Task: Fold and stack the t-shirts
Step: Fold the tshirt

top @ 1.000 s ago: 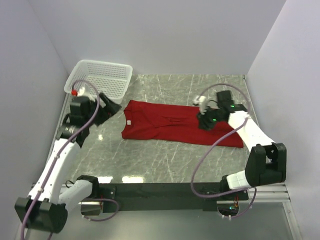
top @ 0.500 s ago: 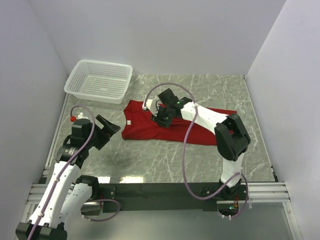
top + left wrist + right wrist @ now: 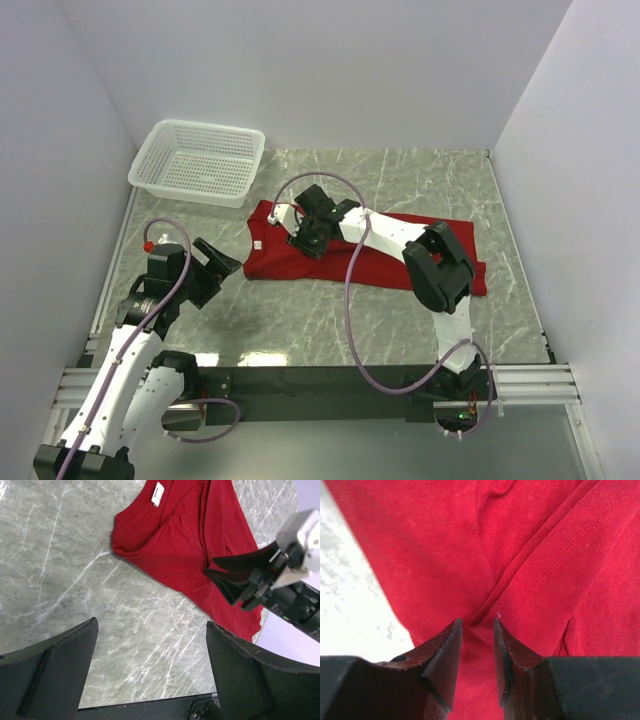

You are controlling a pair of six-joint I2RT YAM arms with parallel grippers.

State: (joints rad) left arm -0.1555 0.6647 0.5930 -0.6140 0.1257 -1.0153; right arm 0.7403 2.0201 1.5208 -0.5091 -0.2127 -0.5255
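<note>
T-shirt (image 3: 385, 270), red, lay spread sideways on the marble table (image 3: 330, 320), its neck end toward the left arm and its hem toward the right wall. A small white label (image 3: 256, 243) showed at the collar. From above, the right arm crossed the upper middle of the cloth and hid that part, so the folds beneath it could not be read.

The right gripper (image 3: 308, 238) sat low over the shirt near the collar end. In its own wrist view the t-shirt (image 3: 535, 545) filled almost the whole frame, with a stitched seam and a crease running down toward the right gripper (image 3: 476, 622). Its jaws stood parted by a narrow gap with red cloth visible between them. Whether the tips touched the fabric could not be told.

The left gripper (image 3: 222, 268) hung over bare marble just left of the shirt, its jaws wide apart and holding nothing. Its wrist camera showed the t-shirt (image 3: 185, 545) with the label (image 3: 157, 493) at the top edge, and the right gripper (image 3: 210, 566) above the cloth. The far hem was in the frame at the lower right, partly behind the right gripper. The left gripper (image 3: 151, 623) showed only as two dark pads at the bottom.

A white mesh basket (image 3: 205, 123) stood at the far left corner, apart from the shirt.
</note>
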